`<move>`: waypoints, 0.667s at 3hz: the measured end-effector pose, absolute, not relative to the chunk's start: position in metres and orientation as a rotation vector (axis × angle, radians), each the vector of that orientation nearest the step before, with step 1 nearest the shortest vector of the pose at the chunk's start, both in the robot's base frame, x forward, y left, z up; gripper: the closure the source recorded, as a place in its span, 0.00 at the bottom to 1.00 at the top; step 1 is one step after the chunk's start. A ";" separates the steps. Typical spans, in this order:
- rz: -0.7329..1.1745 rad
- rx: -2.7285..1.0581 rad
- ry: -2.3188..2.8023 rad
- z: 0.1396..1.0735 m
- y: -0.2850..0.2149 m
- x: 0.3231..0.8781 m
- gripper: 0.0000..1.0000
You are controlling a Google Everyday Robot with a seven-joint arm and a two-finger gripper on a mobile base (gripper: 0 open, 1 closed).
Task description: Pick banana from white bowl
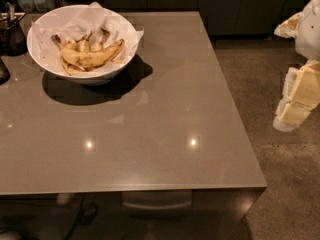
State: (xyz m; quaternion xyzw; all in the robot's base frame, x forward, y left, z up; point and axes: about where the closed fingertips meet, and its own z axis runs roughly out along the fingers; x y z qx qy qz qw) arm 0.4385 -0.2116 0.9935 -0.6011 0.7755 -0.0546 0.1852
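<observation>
The white bowl (pixel 118 30) stands at the far left of the grey table, lined with crumpled white paper. Several bananas lie in it. The banana (pixel 92 58), the longest one, is yellow with brown speckles and lies curved across the front of the bunch, its tip pointing to the right. Shorter bananas with brown stems (pixel 86 42) lie behind it. My gripper (pixel 294 106) hangs at the right edge of the view, over the floor beside the table, far from the bowl and lower right of it.
A dark wire-mesh holder (pixel 11 34) stands at the far left edge, next to the bowl. The grey table (pixel 165 124) ends in a front edge near the bottom and a right edge by the concrete floor (pixel 280 184). Dark cabinets line the back.
</observation>
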 end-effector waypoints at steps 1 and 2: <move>-0.167 -1.692 2.182 1.001 -0.205 0.444 0.00; -0.222 -1.757 2.098 1.023 -0.178 0.463 0.00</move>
